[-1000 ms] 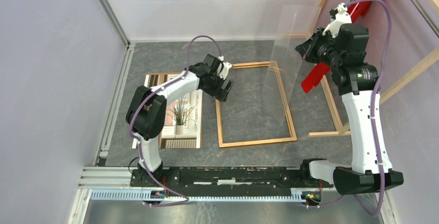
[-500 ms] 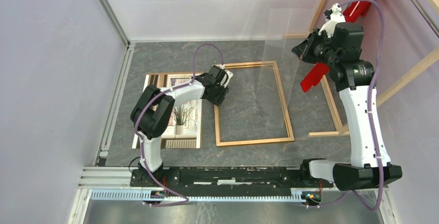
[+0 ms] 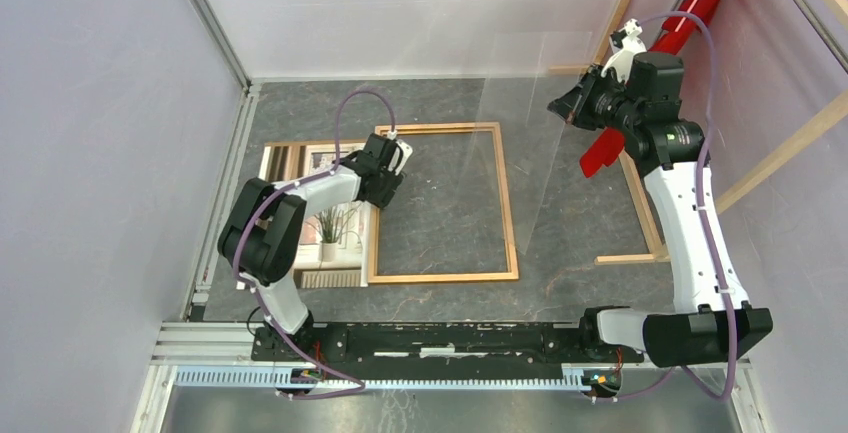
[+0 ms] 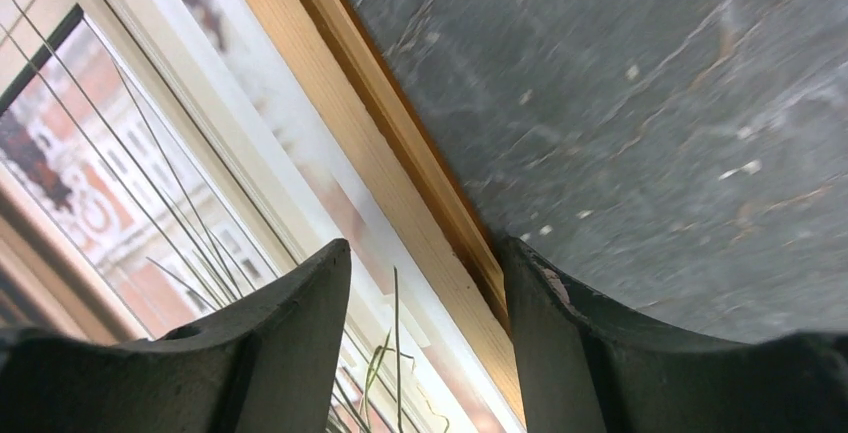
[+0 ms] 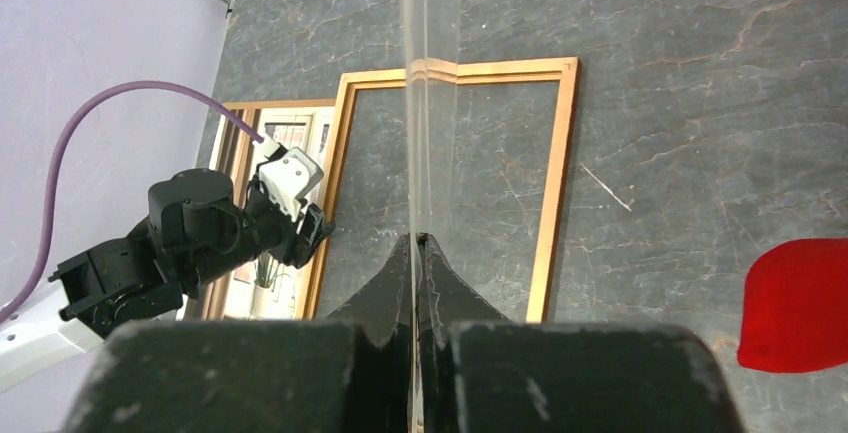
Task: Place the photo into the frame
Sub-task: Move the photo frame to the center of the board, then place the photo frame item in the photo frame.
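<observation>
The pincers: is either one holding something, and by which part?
The right pincer grips the clear sheet by its edge. The left pincer straddles the frame's side rail, not clamped.

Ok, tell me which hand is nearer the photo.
Left. The left hand sits at the edge of the photo; the right hand is far right, holding a clear sheet.

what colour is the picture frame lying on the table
The frame is thin orange-brown wood; it shows best in the top external view.
</observation>
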You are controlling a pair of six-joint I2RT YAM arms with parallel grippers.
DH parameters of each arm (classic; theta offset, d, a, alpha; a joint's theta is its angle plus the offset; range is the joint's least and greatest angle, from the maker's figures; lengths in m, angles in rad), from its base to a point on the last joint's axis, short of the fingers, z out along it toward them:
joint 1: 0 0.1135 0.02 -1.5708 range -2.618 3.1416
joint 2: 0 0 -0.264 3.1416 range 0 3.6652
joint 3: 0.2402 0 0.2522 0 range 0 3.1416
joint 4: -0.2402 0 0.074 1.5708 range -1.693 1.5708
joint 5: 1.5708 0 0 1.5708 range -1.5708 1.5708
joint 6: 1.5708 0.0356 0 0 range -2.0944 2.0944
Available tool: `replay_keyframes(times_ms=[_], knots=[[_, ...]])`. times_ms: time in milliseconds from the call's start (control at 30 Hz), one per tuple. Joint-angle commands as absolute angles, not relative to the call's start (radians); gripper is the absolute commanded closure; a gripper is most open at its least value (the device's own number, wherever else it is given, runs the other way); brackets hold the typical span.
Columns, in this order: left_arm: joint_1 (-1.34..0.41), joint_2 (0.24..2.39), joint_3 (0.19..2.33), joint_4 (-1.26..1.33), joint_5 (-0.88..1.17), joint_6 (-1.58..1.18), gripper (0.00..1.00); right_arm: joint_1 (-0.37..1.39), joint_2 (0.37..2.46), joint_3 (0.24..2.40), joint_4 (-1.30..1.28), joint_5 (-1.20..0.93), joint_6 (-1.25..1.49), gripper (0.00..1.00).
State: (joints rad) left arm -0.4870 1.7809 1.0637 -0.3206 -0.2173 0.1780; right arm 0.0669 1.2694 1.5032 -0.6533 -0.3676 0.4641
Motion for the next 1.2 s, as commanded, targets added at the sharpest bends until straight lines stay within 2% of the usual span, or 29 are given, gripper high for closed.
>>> replay_keyframes(times_ms=[0, 167, 333, 367, 567, 733, 933, 1067, 1167], knots=[[-0.477, 1.734, 0.983, -0.340, -0.304, 0.334, 0.35, 0.105, 1.256, 1.491, -0.549, -0.390, 0.500, 1.00], [-0.453, 1.713, 0.983, -0.342, -0.313, 0.367, 0.31, 0.192, 1.278, 1.510, -0.544, -0.361, 0.509, 1.00], [-0.428, 1.620, 1.128, -0.463, -0.167, 0.309, 0.02, 0.233, 1.313, 1.581, -0.554, -0.368, 0.527, 1.00], [-0.412, 1.599, 1.172, -0.497, -0.118, 0.294, 0.00, 0.238, 1.321, 1.600, -0.558, -0.376, 0.533, 1.00], [-0.220, 1.542, 1.396, -0.655, 0.093, 0.258, 0.00, 0.328, 1.377, 1.726, -0.599, -0.396, 0.564, 1.00], [-0.093, 1.542, 1.389, -0.632, -0.009, 0.291, 0.00, 0.409, 1.379, 1.688, -0.537, -0.444, 0.631, 1.00], [-0.002, 1.564, 1.368, -0.613, -0.009, 0.245, 0.00, 0.442, 1.351, 1.585, -0.351, -0.630, 0.780, 1.00], [-0.002, 1.542, 1.328, -0.593, -0.005, 0.245, 0.00, 0.437, 1.353, 1.508, -0.324, -0.655, 0.779, 1.00], [-0.002, 1.526, 1.297, -0.580, -0.017, 0.251, 0.00, 0.433, 1.357, 1.332, -0.223, -0.683, 0.803, 1.00]])
